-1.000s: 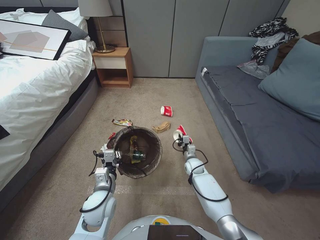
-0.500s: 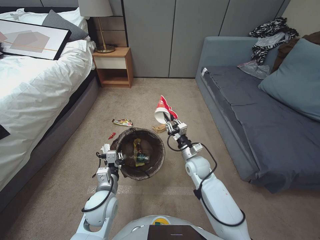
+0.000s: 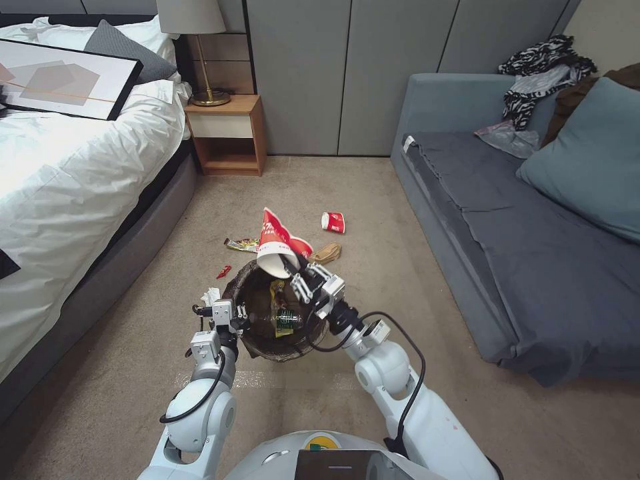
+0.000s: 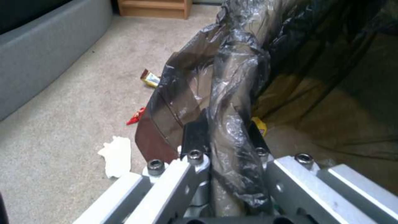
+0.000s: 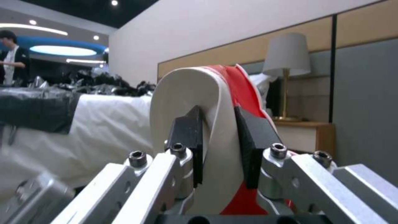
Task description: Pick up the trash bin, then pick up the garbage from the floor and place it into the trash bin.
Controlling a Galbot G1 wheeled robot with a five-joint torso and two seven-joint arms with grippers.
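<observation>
My right gripper [image 3: 293, 275] has swung the squeezed paper cup [image 3: 277, 245] from beside the sofa to the trash bin [image 3: 280, 313] far rim; release seems near. Left gripper [image 3: 235, 313] still pinches the bin's left rim.

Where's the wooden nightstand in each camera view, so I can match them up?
Head view: nightstand upper left, between bed and grey wall panels.
Left wrist view: nightstand base across the carpet, past the trash bin and its liner.
Right wrist view: nightstand under the lamp, behind the paper cup.
Shared landmark: the bed beside it.
</observation>
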